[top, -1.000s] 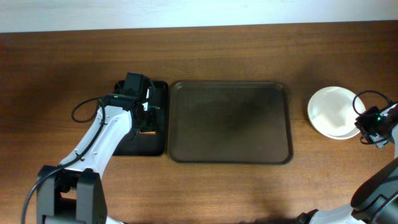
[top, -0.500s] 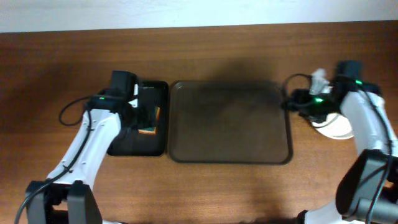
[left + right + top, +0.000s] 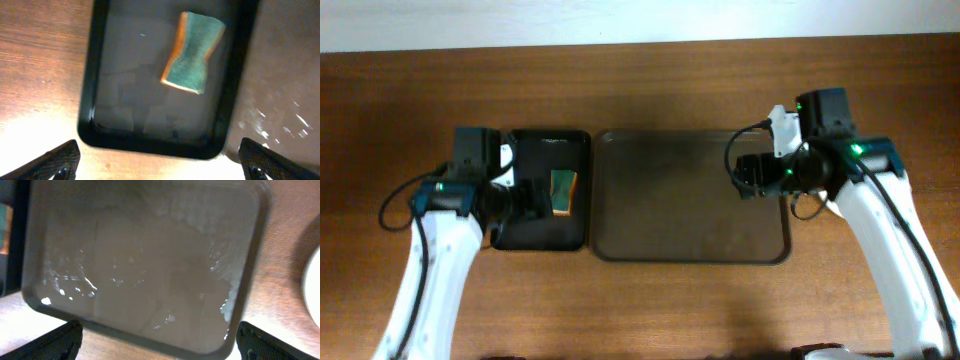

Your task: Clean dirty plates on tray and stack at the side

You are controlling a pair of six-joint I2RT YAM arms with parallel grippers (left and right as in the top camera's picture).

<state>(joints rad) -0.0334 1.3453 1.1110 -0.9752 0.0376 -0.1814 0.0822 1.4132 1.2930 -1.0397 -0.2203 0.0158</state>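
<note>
brown tray (image 3: 680, 200) now has the right gripper (image 3: 750, 175) over its right end. the gripper has swung in from the white plates (image 3: 315, 287), its jaws spread wide and empty. the left gripper (image 3: 527, 196) has drawn back leftward over the black tray (image 3: 520, 235), jaws also wide apart and holding nothing, uncovering the green sponge (image 3: 563, 192). the plates sit on the tabletop (image 3: 650, 90) right of the brown tray, mostly hidden overhead by the right arm.

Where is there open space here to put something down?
The brown tray is bare apart from the right end effector over one end. The table is free in front of both trays and behind them. Crowded: the black tray, with the sponge and left end effector.
</note>
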